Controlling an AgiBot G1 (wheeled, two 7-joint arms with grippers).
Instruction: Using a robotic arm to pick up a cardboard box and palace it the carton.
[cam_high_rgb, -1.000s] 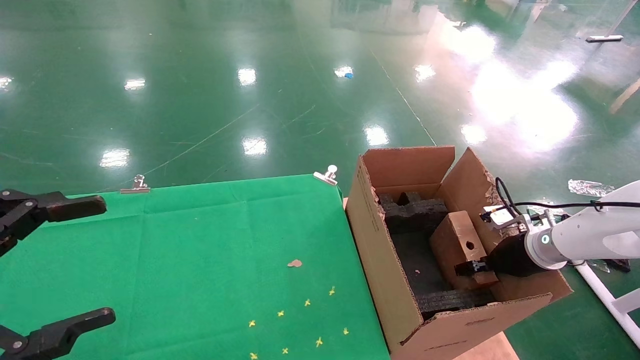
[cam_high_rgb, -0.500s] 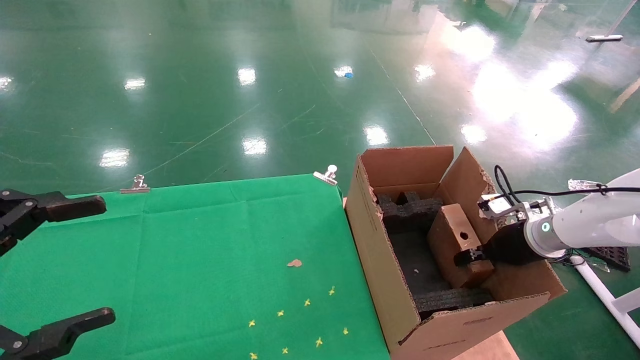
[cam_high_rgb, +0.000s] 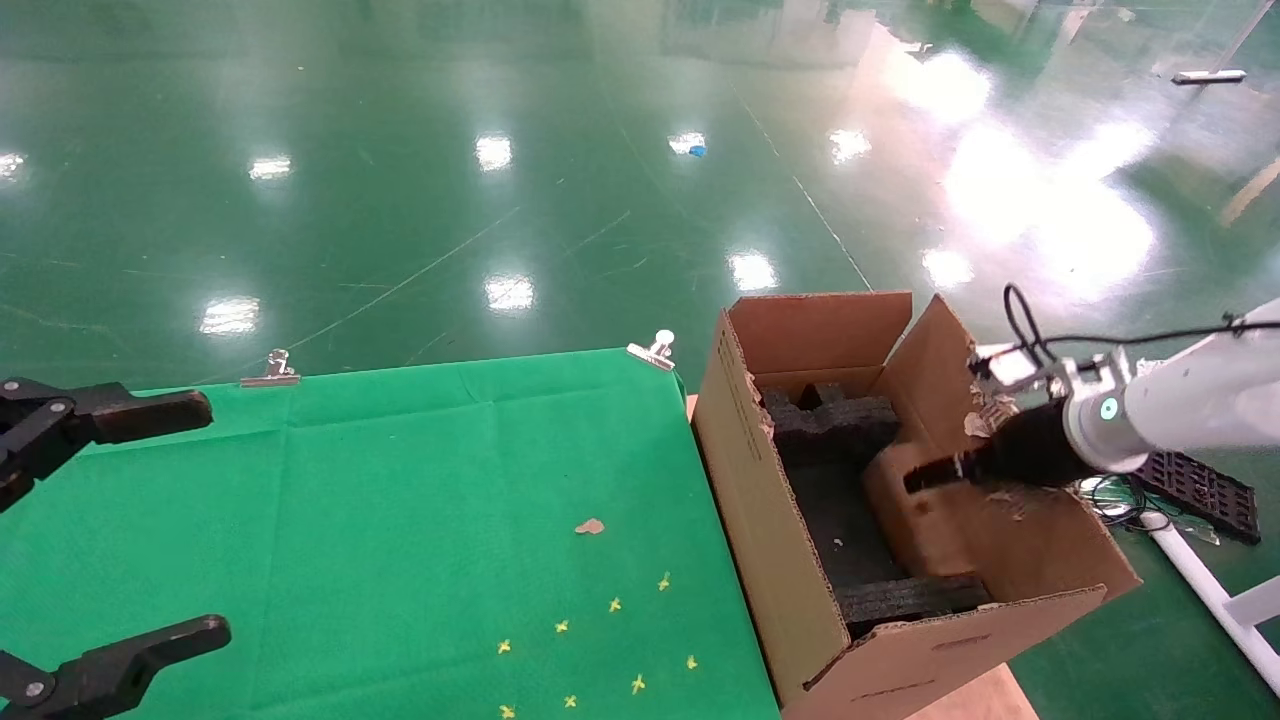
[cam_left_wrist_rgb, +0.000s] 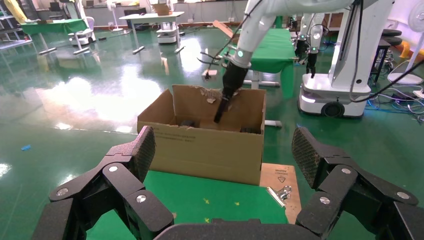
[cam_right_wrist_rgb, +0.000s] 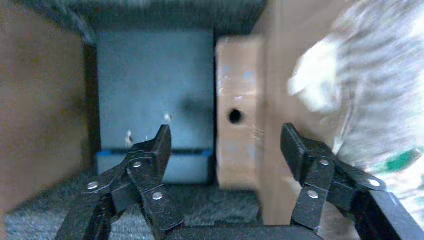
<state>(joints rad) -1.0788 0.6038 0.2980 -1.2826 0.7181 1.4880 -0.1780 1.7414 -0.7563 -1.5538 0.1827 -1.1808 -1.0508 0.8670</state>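
The robotic arm (cam_high_rgb: 1190, 405) reaches in from the robot's right and holds the right hand (cam_high_rgb: 925, 475) over the open top of the carton (cam_high_rgb: 790, 560), which stands just beside the right edge of the green-covered counter (cam_high_rgb: 380, 520). The right hand's fingers (cam_right_wrist_rgb: 152, 155) are spread wide apart and grip nothing. The cardboard box (cam_high_rgb: 925, 520) lies down inside the carton, resting against the carton's right wall with black foam padding (cam_high_rgb: 830, 425) beyond it and another foam strip in front of it. In the right wrist view the cardboard box (cam_right_wrist_rgb: 239, 110) shows below the hand, clear of both fingers, with the round dark hole (cam_right_wrist_rgb: 235, 116) in its upward face lying between the two fingertips and the dark foam floor beside it. The carton's right flap (cam_high_rgb: 945, 370) stands upright with a torn edge next to the arm's grey bracket. The left hand (cam_high_rgb: 60, 540) is parked over the counter's left side, well apart from the carton, its fingers (cam_left_wrist_rgb: 125, 170) spread open and empty.
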